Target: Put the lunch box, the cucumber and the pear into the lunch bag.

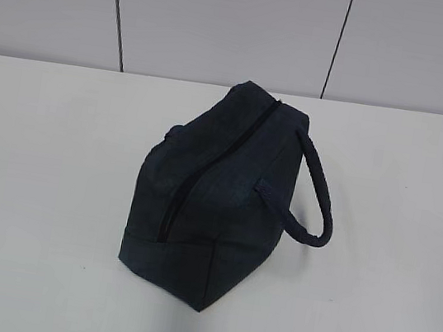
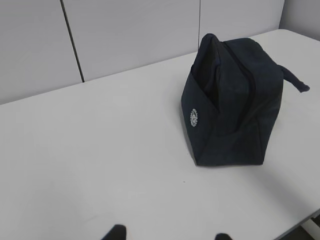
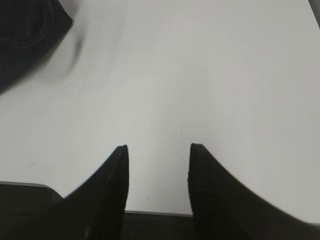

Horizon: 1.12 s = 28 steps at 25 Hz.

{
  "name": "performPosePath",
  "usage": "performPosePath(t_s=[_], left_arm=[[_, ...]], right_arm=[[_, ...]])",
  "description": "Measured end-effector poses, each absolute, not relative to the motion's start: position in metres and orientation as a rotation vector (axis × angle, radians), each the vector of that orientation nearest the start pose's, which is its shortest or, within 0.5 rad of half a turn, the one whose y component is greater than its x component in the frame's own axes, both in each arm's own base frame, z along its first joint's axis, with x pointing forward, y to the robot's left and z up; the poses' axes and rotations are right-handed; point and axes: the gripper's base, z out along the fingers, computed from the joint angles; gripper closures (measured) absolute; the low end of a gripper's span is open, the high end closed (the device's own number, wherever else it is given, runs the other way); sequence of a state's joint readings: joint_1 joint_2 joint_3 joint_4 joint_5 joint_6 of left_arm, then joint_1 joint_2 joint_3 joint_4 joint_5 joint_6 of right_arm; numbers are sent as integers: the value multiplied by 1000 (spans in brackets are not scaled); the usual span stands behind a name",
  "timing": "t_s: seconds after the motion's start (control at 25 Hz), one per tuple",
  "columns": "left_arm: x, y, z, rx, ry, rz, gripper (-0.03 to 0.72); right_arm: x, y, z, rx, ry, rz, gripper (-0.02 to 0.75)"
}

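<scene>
Lunch bag [image 1: 215,207]: dark navy fabric, boxy, standing on the white worktop [image 1: 43,189] about the middle of the exterior view. Top zipper [image 1: 204,168] runs along the ridge as a black line and appears closed along its visible length. Padded loop handle [image 1: 317,197] arches out to the bag's right side, its lower end near the worktop. In the left wrist view a small round white emblem [image 2: 193,118] shows on one end panel.

Left gripper [image 2: 170,235]: only two dark finger tips [image 2: 116,232] show at the bottom edge of the left wrist view, set well apart, released, nothing between them. Bag well ahead of them, toward the right.

Right gripper [image 3: 157,165]: two black fingers [image 3: 107,195] parted, released, bare worktop visible between them. They hover near the worktop's front edge. One corner of the bag sits at the upper left of the right wrist view, apart from the fingers.

Backdrop: pale grey wall panels [image 1: 227,17] with dark vertical seams behind the worktop.
</scene>
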<state>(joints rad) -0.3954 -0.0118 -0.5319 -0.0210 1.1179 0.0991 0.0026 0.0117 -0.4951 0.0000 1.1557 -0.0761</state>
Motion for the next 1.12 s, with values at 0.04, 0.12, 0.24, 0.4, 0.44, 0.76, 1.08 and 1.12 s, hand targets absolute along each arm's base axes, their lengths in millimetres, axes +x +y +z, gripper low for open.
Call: performPosePath(t_s=[0.04,0.12,0.24,0.4,0.44,0.76,1.08,1.12], left_arm=[[-13,3,281,507,2001,-208,372],[-13,3,281,507,2001,-208,379],[-13,3,281,507,2000,-209,388],[-13,2,281,411,2016,-154,409],[-13,1,281,362,2024,-124,414],[-14,-1,281,205,2043,-29,421],[-14,-1,281,203,2043,-29,437],[-14,-1,281,203,2043,-29,438]], right_arm=[[-7,0,269,-85,2155,-43,421],[-7,0,269,-85,2155,-43,422],[-7,0,269,-85,2155,-43,422],[-9,0,269,-70,2141,-51,422],[-10,0,269,-53,2135,-60,425],[-11,1,269,-1,2124,-90,433],[-11,1,269,1,2124,-91,435],[-11,1,269,1,2124,-91,435]])
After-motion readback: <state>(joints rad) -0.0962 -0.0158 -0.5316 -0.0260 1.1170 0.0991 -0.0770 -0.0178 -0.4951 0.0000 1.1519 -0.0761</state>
